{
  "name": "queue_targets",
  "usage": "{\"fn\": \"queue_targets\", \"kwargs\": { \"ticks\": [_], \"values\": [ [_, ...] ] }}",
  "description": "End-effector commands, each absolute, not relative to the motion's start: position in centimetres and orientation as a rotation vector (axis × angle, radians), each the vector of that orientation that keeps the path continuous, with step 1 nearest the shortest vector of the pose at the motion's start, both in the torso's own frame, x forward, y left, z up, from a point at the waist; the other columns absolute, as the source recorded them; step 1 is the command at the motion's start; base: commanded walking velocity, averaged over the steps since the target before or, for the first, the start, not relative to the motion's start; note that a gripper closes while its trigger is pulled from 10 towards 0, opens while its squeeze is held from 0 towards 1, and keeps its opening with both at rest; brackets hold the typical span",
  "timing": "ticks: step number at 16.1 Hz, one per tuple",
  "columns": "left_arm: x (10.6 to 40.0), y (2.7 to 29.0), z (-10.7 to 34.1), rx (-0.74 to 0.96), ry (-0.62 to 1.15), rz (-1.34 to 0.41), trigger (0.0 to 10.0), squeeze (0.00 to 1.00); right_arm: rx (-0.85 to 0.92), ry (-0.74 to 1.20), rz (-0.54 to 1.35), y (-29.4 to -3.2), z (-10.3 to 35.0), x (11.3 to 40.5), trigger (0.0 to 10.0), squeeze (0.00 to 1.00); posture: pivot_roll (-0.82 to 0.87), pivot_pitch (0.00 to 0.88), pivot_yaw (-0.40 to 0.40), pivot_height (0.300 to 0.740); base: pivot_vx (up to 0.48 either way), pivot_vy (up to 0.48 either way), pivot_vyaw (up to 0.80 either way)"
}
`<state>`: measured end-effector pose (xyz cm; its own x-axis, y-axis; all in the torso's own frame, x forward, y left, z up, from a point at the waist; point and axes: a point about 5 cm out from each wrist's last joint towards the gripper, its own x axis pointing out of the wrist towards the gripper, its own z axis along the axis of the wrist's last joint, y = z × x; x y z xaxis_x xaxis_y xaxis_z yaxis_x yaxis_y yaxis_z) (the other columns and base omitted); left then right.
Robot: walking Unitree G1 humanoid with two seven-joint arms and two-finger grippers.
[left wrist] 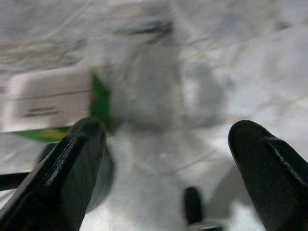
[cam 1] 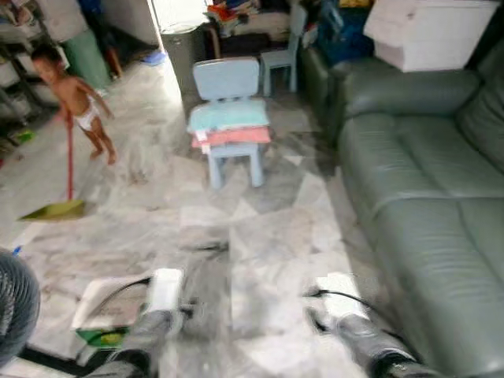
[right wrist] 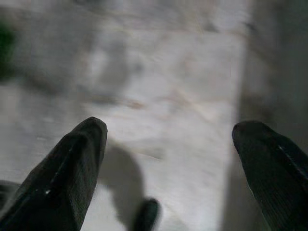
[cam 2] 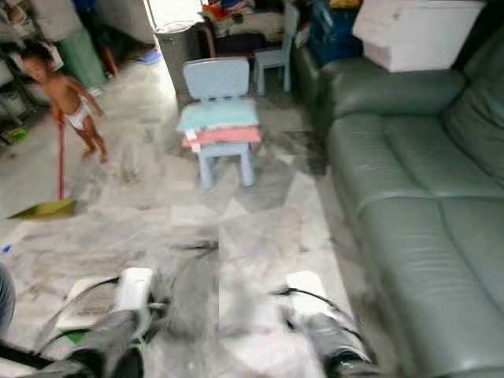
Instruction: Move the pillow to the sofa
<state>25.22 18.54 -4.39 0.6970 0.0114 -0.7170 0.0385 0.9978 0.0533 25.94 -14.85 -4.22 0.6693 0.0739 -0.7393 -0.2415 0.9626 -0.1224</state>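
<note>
Pillows, two of them, lie stacked flat on the seat of a small pale blue chair (cam 1: 228, 118): a light teal pillow (cam 1: 228, 116) on top and a pink pillow (cam 1: 231, 137) beneath it. Each has its long axis running across the seat, side to side, parallel to the chair's backrest. The chair stands on the marble floor (cam 1: 260, 228), well apart from the grey-green sofa (cam 1: 429, 197) that lies to its right. To the chair's left a child (cam 1: 79, 98) stands holding a red-handled dustpan (cam 1: 63, 177). A second pale chair (cam 1: 279, 55) sits behind the first. White boxes (cam 1: 429, 31) rest on the sofa's far end. Nearer the robot than the chair, the left gripper (left wrist: 166, 159) and right gripper (right wrist: 168, 163) hang over bare floor, fingers spread wide and holding nothing. A white and green packet (left wrist: 53, 103) lies on the floor beside the left gripper.
</note>
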Motion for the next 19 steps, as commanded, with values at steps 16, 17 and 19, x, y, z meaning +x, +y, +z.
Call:
{"fn": "queue_targets", "kwargs": {
  "ticks": [16, 17, 19],
  "values": [
    [25.87, 18.09, -3.96, 0.109, 0.778, -0.025, 10.0, 0.00, -0.295, 0.793, 0.202, -15.73, -3.98, 26.15, 10.0, 0.00, 0.02, 0.000, 0.075, 0.740, 0.309, 0.202, 0.00],
    [25.98, 18.30, -3.85, 0.119, 0.777, -0.014, 10.0, 0.00, -0.293, 0.793, 0.201, -15.74, -3.98, 26.15, 10.0, 0.00, 0.02, 0.000, 0.073, 0.740, 0.000, 0.000, 0.00],
    [26.25, 18.61, -3.60, 0.121, 0.767, -0.004, 10.0, 0.00, -0.292, 0.792, 0.201, -15.76, -3.96, 26.16, 10.0, 0.00, 0.03, 0.000, 0.071, 0.740, 0.000, 0.000, 0.00]
  ]
}}
